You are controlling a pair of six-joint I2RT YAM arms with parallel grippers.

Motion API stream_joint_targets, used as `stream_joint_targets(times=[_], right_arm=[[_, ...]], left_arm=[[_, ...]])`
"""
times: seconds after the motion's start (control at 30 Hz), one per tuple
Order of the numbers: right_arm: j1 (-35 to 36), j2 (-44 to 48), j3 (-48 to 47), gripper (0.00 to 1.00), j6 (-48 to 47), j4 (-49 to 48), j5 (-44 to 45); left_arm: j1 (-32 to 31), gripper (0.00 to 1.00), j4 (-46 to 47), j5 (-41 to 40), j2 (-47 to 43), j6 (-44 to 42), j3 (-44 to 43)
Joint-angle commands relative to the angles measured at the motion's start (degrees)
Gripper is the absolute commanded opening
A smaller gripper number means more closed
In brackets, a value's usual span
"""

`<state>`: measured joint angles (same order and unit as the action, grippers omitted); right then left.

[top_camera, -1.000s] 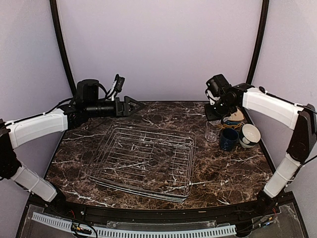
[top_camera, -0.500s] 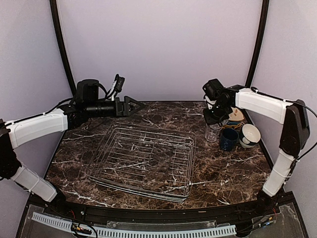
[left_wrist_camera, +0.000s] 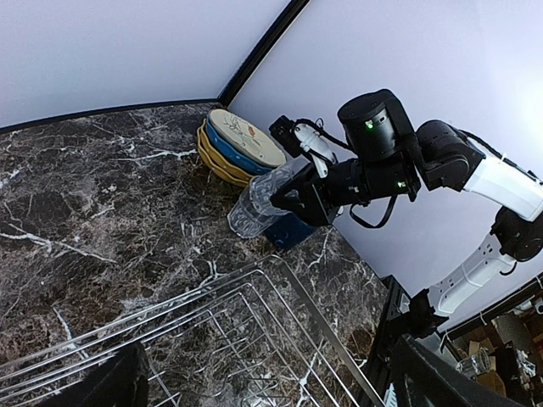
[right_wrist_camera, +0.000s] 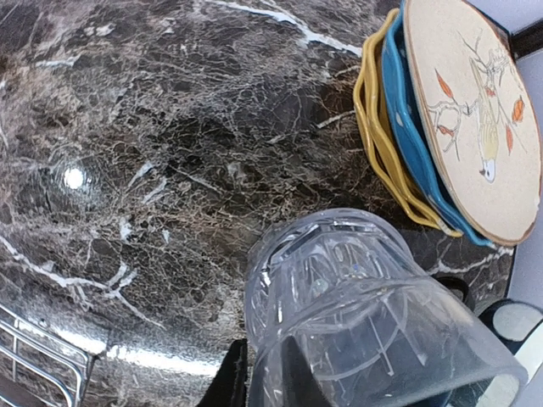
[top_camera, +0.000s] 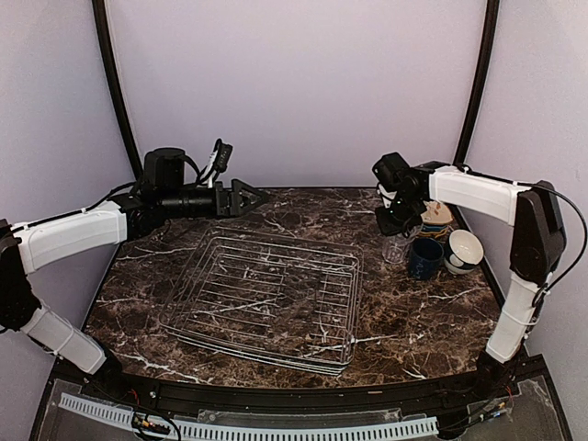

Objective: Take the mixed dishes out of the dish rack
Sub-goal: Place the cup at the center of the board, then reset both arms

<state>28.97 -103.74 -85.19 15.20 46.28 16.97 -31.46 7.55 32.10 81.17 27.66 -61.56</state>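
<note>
The right hand (top_camera: 395, 228) is clamped on the rim of a clear glass (right_wrist_camera: 365, 297). The glass hangs tilted just below the hand, low over another clear glass on the dark marble counter (top_camera: 423, 322); whether its base touches cannot be told. Just beyond the glass sit a dark blue mug (top_camera: 424, 257), a cream blue-rimmed plate (right_wrist_camera: 475, 110) stacked on a yellow plate (right_wrist_camera: 371, 119), and pale bowls (top_camera: 464, 250). The dish rack (top_camera: 266, 294) lies well off toward the other arm, with no dishes visible in it. The left hand (top_camera: 246, 197) hovers wide open past the rack's far edge. To finish well, the right hand should lower the glass into the other clear glass standing under it, then let go. Compared with a second ago, the right hand sits slightly lower and nearer the rack; the left has not moved.
</note>
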Motion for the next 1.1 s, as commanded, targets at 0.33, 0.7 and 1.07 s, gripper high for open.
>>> stream_joint_targets(times=[0.33, 0.7, 1.07], right_arm=[[-0.48, 5.21, -0.8, 0.56, -0.76, -0.55, -1.05], [-0.48, 24.74, 6.87, 0.84, -6.1, -5.11, -4.42], [-0.48, 50.02, 12.31, 0.99, -10.28, -13.13, -8.32]], left_arm=[[0.09, 0.99, -4.15, -4.65, -2.54, -4.89, -1.66], [0.09, 0.99, -14.99, -23.52, -13.76, -13.66, -5.54], [0.09, 0.99, -18.4, -42.62, -31.08, -20.93, -4.61]])
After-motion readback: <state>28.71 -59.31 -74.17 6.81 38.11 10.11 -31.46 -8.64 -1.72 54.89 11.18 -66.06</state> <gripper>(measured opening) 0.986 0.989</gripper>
